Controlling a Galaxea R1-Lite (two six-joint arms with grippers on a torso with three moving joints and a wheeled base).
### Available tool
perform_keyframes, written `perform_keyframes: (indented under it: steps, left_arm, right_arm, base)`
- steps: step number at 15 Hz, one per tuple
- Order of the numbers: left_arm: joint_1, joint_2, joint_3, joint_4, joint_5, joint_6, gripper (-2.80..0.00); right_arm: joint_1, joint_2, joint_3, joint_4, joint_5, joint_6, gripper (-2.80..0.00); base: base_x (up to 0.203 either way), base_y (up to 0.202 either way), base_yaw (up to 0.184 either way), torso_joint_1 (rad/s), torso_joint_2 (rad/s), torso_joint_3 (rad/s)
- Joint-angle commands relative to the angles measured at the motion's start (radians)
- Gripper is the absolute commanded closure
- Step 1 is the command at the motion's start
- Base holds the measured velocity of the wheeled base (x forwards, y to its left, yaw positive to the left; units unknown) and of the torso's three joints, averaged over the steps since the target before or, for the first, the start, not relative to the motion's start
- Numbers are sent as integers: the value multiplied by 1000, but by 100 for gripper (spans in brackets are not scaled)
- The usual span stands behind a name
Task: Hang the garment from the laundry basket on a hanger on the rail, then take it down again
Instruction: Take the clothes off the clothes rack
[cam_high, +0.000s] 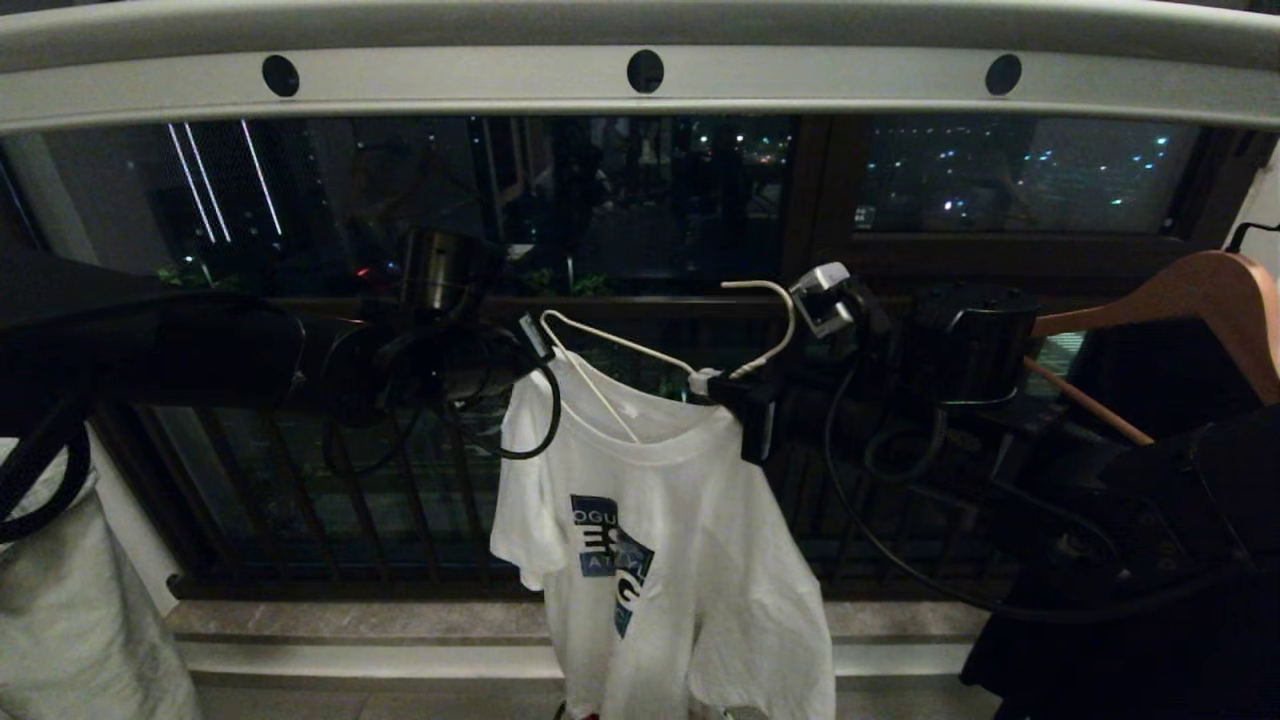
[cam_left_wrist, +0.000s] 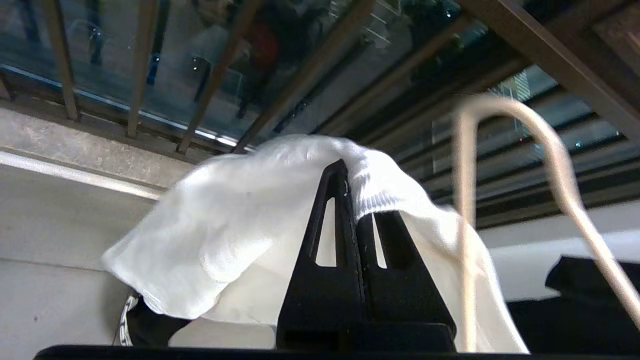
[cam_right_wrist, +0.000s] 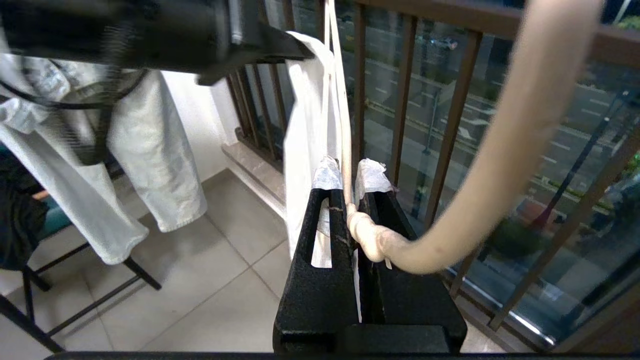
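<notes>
Below the rail (cam_high: 640, 85), the garment (cam_high: 670, 560) hangs on the hanger (cam_high: 640, 350); the right end effector (cam_right_wrist: 350, 200) is clamped on the hanger's twisted neck, and the left end effector (cam_left_wrist: 350, 172) pinches the garment's shoulder.

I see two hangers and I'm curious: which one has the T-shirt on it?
The thin white wire hanger in the middle carries the white T-shirt. The thick brown wooden hanger on the right does not.
</notes>
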Motion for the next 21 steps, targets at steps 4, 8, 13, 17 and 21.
perform_keyframes:
  steps: [4, 8, 13, 17, 21]
  left_arm:
    - [16, 45, -9, -49, 5, -17, 0]
    - [40, 44, 8, -178, 5, -51, 0]
    - [27, 71, 33, -176, -1, -42, 0]
    - [-19, 32, 77, -171, -9, -14, 0]
    - [-43, -18, 107, -170, -9, -2, 0]
  right_arm:
    - [1, -32, 22, -2, 17, -1, 0]
    - [4, -62, 32, 80, 65, -3, 0]
    - [4, -61, 18, 85, 77, 2, 0]
    - [4, -15, 18, 10, 74, 3, 0]
    - [4, 14, 18, -18, 74, 5, 0]
  base:
    - [0, 0, 0, 0, 0, 0]
    - [0, 0, 0, 0, 0, 0]
    - [0, 0, 0, 0, 0, 0]
    - [0, 0, 0, 0, 0, 0]
    - [0, 0, 0, 0, 0, 0]
